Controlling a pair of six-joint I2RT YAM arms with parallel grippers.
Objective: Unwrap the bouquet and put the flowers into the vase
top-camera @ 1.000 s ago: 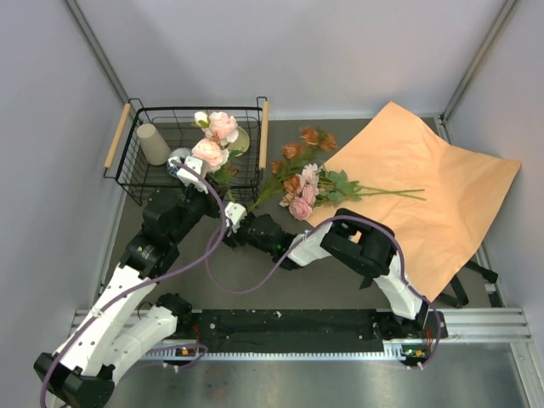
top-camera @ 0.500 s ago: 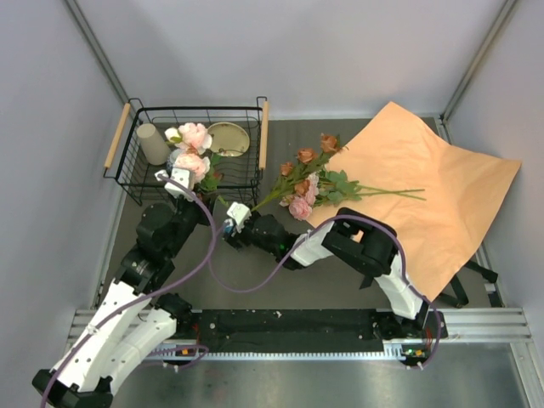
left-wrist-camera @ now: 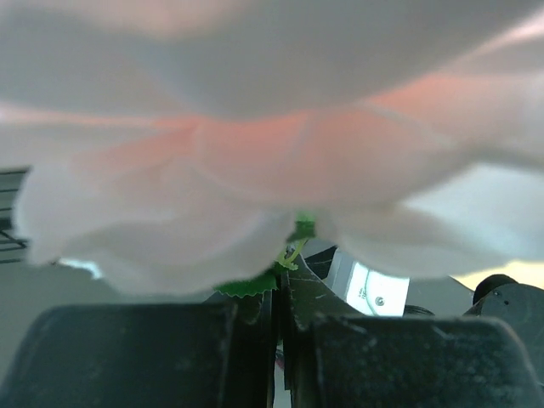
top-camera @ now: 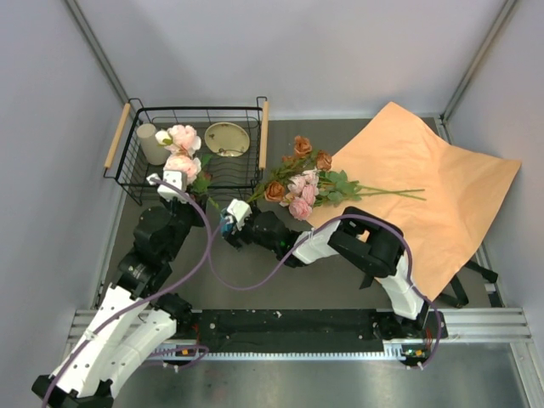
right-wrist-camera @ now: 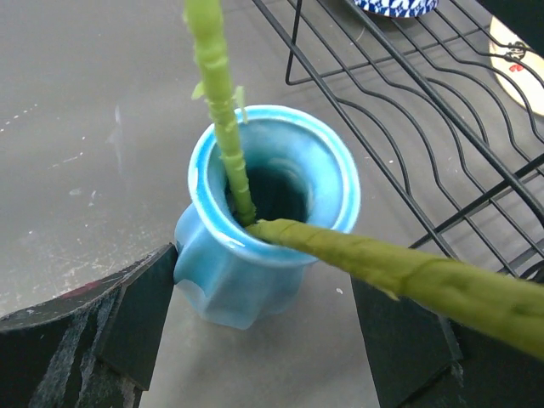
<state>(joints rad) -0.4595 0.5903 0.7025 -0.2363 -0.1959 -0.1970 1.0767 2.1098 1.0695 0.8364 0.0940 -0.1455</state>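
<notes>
Upright on the desk (top-camera: 297,297), just outside the near edge of the basket (top-camera: 195,109): one vase (right-wrist-camera: 255,246), teal, mouth up, long axis vertical. In its mouth, two green stems (right-wrist-camera: 223,127): one rising steeply, the other leaning low over the rim toward the lower right of the right wrist view. Either side of the vase, the right gripper (right-wrist-camera: 263,289), spread open, one finger just beside the vase wall or touching it, the other apart; nothing clamped.

Clamped shut on one peony sprig (top-camera: 181,157): the left gripper (top-camera: 172,180), with a sliver of green pinched between its fingers in the wrist view, under a blur of pink petals. Long axis of the sprig slanting up and left from near the vase, heads over the basket's left half: two pink blooms, one cream bud.

Flat on the desk right of the basket, the loose flowers (top-camera: 297,183): heads toward the basket, stems running right onto the one sheet of orange-tan paper (top-camera: 425,195). Three rust-orange roses counted beside them, on the stem leaning out of the vase; at least two pink blooms among the loose flowers, bunched too tightly to count further.

In the basket: one beige cup (top-camera: 150,143), one round bowl (top-camera: 227,138).

Against a second ago: sprig heads and left gripper swung leftward, from in front of the bowl to beside the cup; bowl now wholly uncovered; rust roses on the stem leaning out of the vase shifted slightly.
</notes>
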